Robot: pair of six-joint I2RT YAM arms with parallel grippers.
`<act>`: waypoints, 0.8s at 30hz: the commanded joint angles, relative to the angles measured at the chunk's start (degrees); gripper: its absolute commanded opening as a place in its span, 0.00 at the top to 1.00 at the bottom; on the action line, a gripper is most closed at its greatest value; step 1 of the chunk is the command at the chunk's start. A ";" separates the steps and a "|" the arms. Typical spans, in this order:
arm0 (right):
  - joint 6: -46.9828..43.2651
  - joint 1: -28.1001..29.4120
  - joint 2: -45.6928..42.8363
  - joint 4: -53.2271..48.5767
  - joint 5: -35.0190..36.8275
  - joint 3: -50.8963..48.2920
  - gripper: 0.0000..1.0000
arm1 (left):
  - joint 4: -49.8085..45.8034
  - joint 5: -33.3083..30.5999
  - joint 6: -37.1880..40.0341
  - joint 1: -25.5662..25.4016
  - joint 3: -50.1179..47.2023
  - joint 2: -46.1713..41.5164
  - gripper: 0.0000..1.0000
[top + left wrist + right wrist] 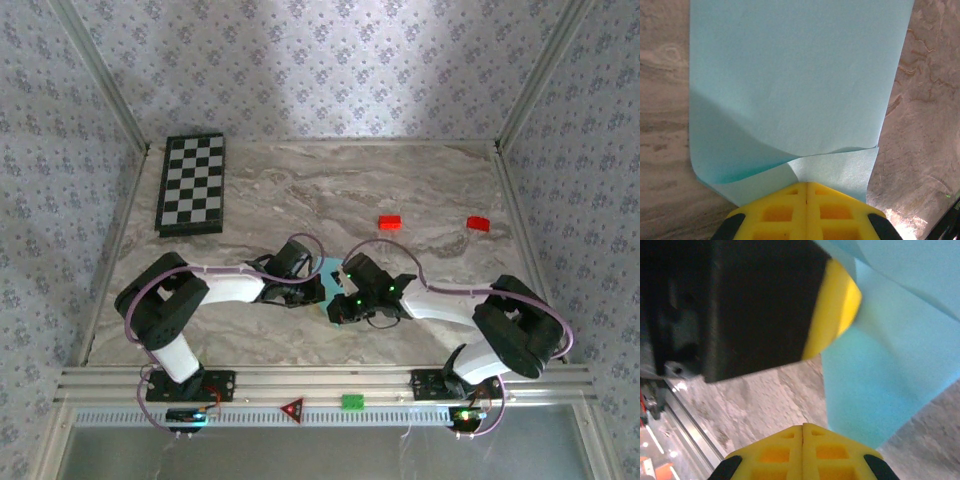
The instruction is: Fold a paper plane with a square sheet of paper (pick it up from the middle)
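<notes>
The light cyan-blue sheet of paper lies on the marble table between my two arms. In the left wrist view the paper is folded over, and its upper flap curls up from a crease running toward my fingertips. My left gripper is shut, with its yellow tips pinching the paper. My right gripper is shut with nothing between its fingers, and its tips sit at the edge of the paper. The left gripper's black body and a yellow finger hang close above it. In the top view the left gripper and the right gripper nearly touch.
A folded chessboard lies at the back left. Two small red blocks sit on the right half of the table. The aluminium rail along the near edge carries a green block and a red triangle.
</notes>
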 commanded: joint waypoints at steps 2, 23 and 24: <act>5.19 -0.38 4.10 4.93 -1.00 1.81 0.93 | -3.82 -2.61 0.33 -0.20 -1.72 -0.38 1.00; 13.19 2.93 -0.81 7.21 -2.71 -9.27 0.90 | -3.83 -3.98 -0.37 -0.13 -3.07 -0.40 1.00; 13.42 3.00 -1.36 6.99 -2.39 -10.03 0.89 | -3.58 -3.76 -0.46 -0.18 -2.98 -0.21 1.00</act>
